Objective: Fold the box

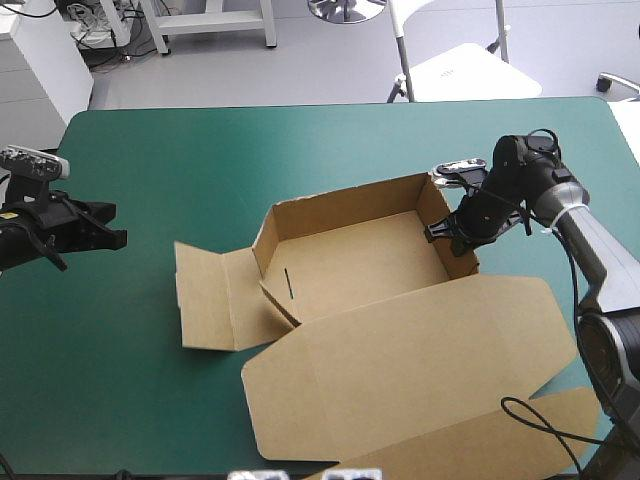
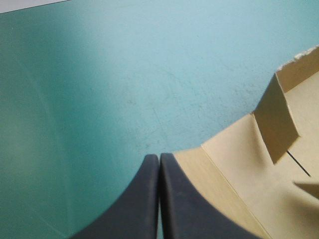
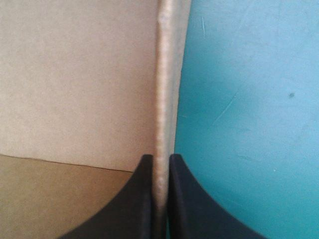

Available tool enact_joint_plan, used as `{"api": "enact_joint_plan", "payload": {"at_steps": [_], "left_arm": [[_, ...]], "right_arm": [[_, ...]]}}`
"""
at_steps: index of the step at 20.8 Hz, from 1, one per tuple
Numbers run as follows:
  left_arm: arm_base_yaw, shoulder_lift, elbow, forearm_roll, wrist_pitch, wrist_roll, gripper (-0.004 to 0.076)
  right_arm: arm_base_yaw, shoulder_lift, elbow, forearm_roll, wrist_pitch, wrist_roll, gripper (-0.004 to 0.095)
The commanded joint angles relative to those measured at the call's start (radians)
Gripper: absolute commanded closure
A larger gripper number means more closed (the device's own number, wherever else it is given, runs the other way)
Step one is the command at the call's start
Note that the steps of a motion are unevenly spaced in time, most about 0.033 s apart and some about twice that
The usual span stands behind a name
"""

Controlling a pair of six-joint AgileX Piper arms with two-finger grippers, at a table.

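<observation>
The brown box (image 1: 350, 265) stands as an open tray in the middle of the teal-green table, with its far and right walls raised. Its lid (image 1: 420, 370) lies flat toward the near edge, and a side flap (image 1: 205, 295) lies flat at the left. My right gripper (image 1: 462, 228) is shut on the box: in the right wrist view the right wall's edge (image 3: 164, 99) runs up between the black fingers (image 3: 144, 199). My left gripper (image 1: 105, 238) hovers shut over the table's left side, apart from the box, with the left flap (image 2: 239, 174) beside its fingertips.
More brown board (image 1: 470, 445) lies at the near right, partly under the lid. The table's far edge (image 1: 330, 105) runs behind the box. Bare teal-green cover (image 1: 120, 380) spreads at the near left.
</observation>
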Motion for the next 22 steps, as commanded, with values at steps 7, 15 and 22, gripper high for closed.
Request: {"api": "enact_joint_plan", "payload": {"at_steps": [7,15,22], "left_arm": [[0.001,-0.019,-0.023,-0.057,-0.026,-0.012,0.0734],[0.001,0.036,-0.023,-0.083,-0.083,-0.082,0.0734],[0.001,0.176,-0.023,-0.120,-0.142,-0.105,0.0734]], "right_arm": [[-0.002,-0.051,-0.023,0.017,0.030,-0.025,0.0926],[-0.003,-0.235,-0.163,-0.013,0.030,-0.037,0.0927],[-0.003,-0.438,-0.162,-0.128,0.030,-0.067,0.0927]]}}
